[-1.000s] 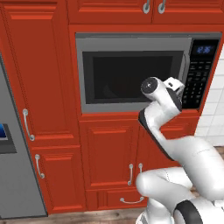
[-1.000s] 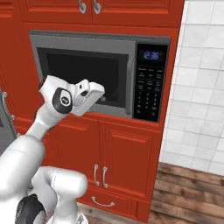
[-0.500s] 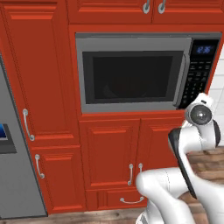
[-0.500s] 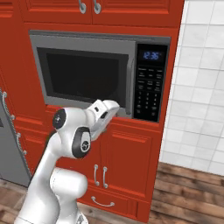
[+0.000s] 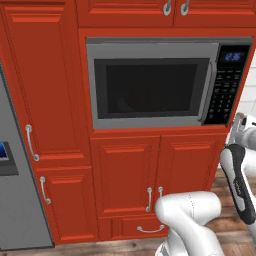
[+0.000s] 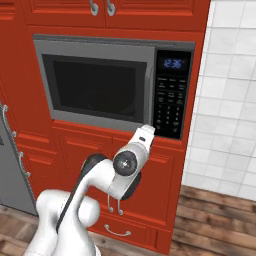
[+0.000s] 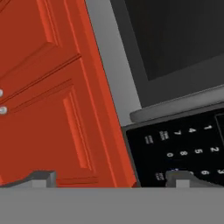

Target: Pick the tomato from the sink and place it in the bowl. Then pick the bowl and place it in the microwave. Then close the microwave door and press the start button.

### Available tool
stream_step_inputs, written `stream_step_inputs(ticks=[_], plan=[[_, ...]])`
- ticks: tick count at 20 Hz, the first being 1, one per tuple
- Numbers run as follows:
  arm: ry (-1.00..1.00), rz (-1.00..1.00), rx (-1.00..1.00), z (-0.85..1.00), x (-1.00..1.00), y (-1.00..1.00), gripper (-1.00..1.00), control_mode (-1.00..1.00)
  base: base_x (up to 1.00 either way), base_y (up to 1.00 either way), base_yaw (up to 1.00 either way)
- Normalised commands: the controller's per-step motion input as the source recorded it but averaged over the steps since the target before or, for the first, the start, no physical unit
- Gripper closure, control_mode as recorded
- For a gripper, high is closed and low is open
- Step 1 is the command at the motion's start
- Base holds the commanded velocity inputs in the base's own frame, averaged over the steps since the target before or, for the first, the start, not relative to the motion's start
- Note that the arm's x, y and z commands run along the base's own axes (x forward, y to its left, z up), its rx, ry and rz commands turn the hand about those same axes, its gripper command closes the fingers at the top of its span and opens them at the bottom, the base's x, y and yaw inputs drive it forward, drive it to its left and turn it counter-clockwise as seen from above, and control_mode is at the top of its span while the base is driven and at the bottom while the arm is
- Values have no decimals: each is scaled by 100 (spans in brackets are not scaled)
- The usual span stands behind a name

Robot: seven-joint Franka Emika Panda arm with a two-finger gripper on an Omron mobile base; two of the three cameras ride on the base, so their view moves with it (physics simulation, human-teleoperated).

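The microwave (image 5: pixel 150 85) sits among red cabinets, and its door (image 6: pixel 95 85) is shut against the frame, the curved grey handle (image 5: pixel 209 90) beside the black keypad panel (image 6: pixel 171 100). My gripper (image 6: pixel 148 132) hangs just below the keypad's lower left corner, pointing at it. In the hand view the gripper (image 7: pixel 111 178) is open with nothing between its fingertips (image 7: pixel 41 177). There the keypad (image 7: pixel 183 148) lies close ahead on the right, and a red cabinet door is on the left. The dark window hides the bowl and the tomato. The sink is out of view.
Red cabinet doors (image 5: pixel 150 175) with silver handles stand under the microwave. A grey appliance (image 5: pixel 15 200) stands at the far left. A white tiled wall (image 6: pixel 230 100) and wood floor (image 6: pixel 220 215) lie to the right.
My arm has swung down and to the right, from in front of the microwave door to below the keypad. The door has stayed shut.
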Motion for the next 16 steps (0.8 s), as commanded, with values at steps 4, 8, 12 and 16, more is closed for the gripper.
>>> stream_step_inputs(ticks=[4, 8, 12, 16], plan=[[-9, 52, 6, -17, 0, 0, -100, -100, 0, 0, 0], [-9, 21, 5, 8, 1, 0, -100, -100, 0, 0, 0], [-4, 2, 1, 8, 19, 2, 100, -100, 0, 0, 0], [-3, 0, 2, 10, 21, 15, 100, -100, 0, 0, 0]])
